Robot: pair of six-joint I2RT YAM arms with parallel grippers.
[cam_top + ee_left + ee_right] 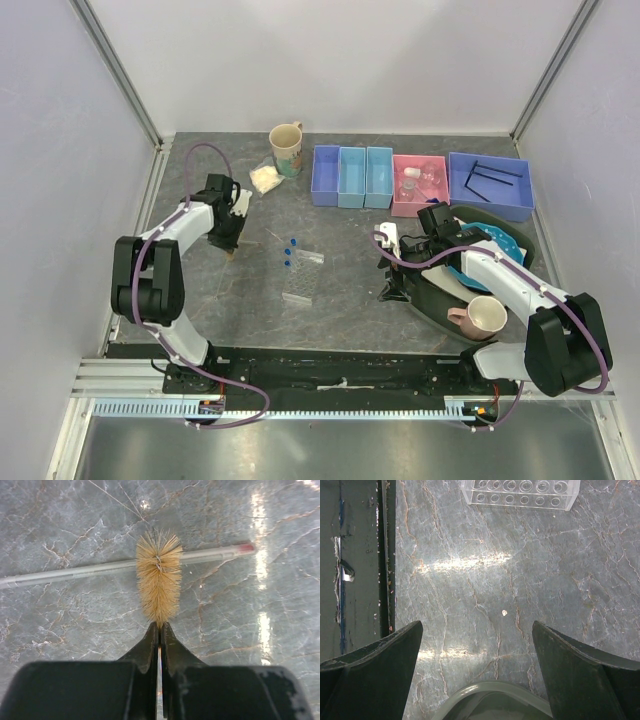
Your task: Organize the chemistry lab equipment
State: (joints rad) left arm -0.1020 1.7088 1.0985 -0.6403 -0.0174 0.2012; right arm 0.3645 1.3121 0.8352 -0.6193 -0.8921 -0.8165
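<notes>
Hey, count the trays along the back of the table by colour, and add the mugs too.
Blue trays, all shades: 4
Pink tray: 1
Mugs: 2
Total: 7

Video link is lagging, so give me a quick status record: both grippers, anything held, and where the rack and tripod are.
left gripper: shut on tan bristle brush
thin rod: flat on table, crossing behind the brush
right gripper: open, nothing between the fingertips
tube rack: on table ahead of right gripper
black tripod: inside far-right blue bin
</notes>
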